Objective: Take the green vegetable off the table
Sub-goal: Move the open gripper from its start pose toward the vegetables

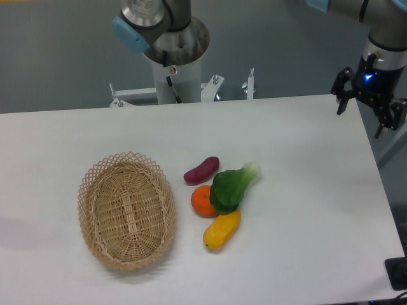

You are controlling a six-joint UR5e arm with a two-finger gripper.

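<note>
The gripper (pixel 371 109) hangs above the table's (pixel 305 190) far right corner, its two black fingers spread wide apart with nothing between them. The green vegetable (pixel 231 187) lies near the middle of the table, well apart from the gripper, its pale stalk end pointing toward the far right corner and its dark leafy end toward the near edge. It touches an orange (pixel 202 201) on its left and a yellow oblong fruit (pixel 221 230) on its near side. A purple sweet potato (pixel 201 170) lies just beside it, toward the far edge. A wicker basket (pixel 127 210) sits nearer the left edge.
</note>
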